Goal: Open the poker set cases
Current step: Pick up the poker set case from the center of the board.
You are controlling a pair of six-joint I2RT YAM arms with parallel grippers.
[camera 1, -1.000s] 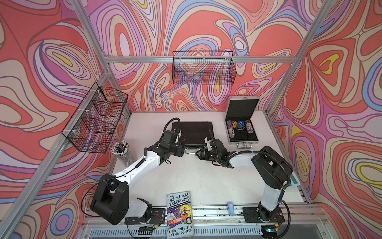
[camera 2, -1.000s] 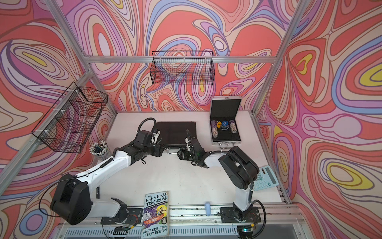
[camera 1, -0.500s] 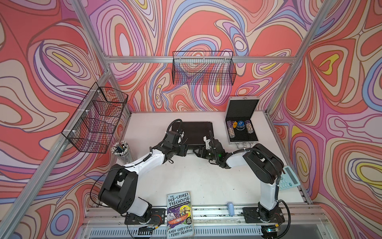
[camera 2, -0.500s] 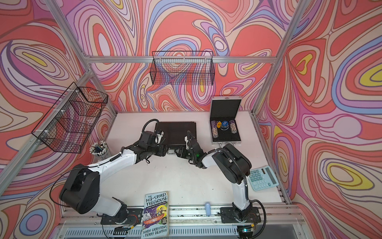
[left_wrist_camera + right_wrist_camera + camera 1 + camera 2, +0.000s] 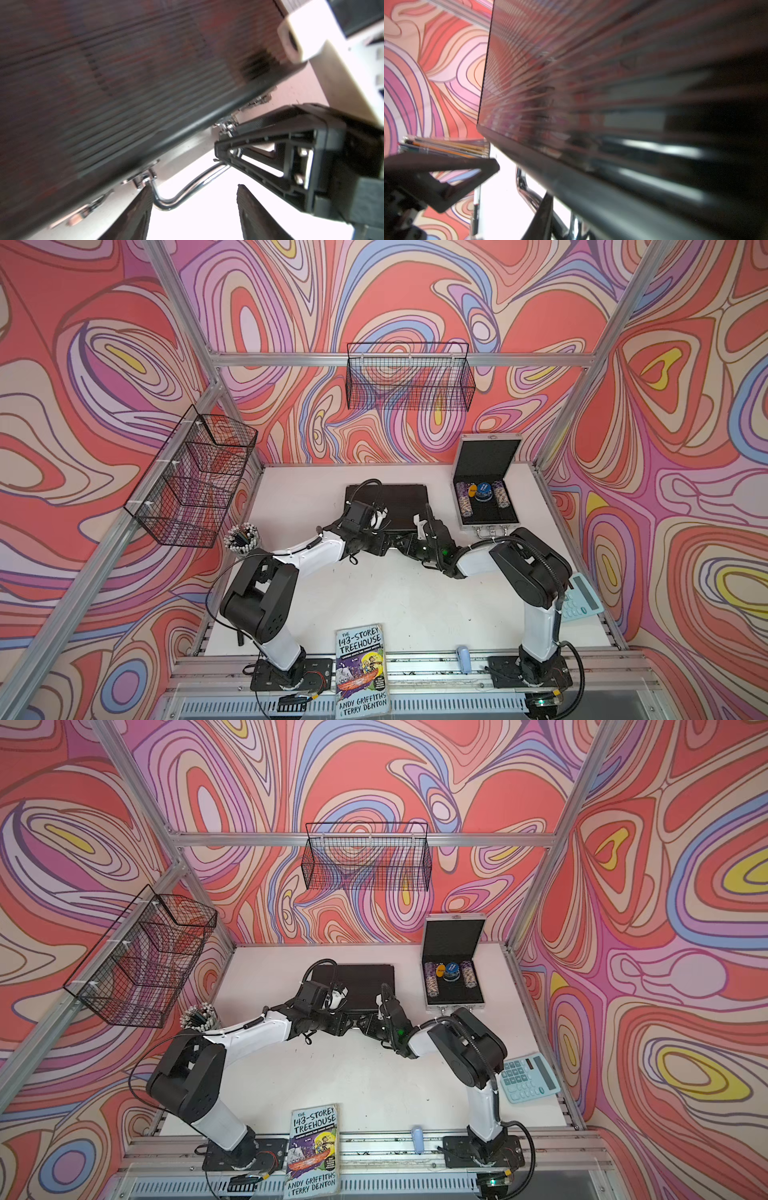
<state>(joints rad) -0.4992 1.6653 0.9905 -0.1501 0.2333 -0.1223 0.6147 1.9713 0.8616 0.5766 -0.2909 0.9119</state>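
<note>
Nearest, by the front rail, the paperback book (image 5: 361, 672) lies where it lay a second ago; the change is in the arms. The left arm has drawn its big elbow joint inward over the table (image 5: 374, 605), while the right arm has moved only a little. Both arms now meet at the front edge of the black case (image 5: 399, 506). This case lies in the middle of the table and has not shifted. In the left wrist view the left gripper (image 5: 193, 186) has its jaws spread. The bend of the metal handle (image 5: 207, 178) lies between them, just beside one finger, and no grip is visible. The right gripper (image 5: 226, 136) has come onto the other end of this handle. The chrome bar shows through its finger frame, but it cannot be told whether the jaws pinch it. The lid is still flat, so this case is probably about to be raised and is not yet open. Farther back, at the far right, the silver case (image 5: 487, 458) already stands open with chips (image 5: 482, 493) inside.
</note>
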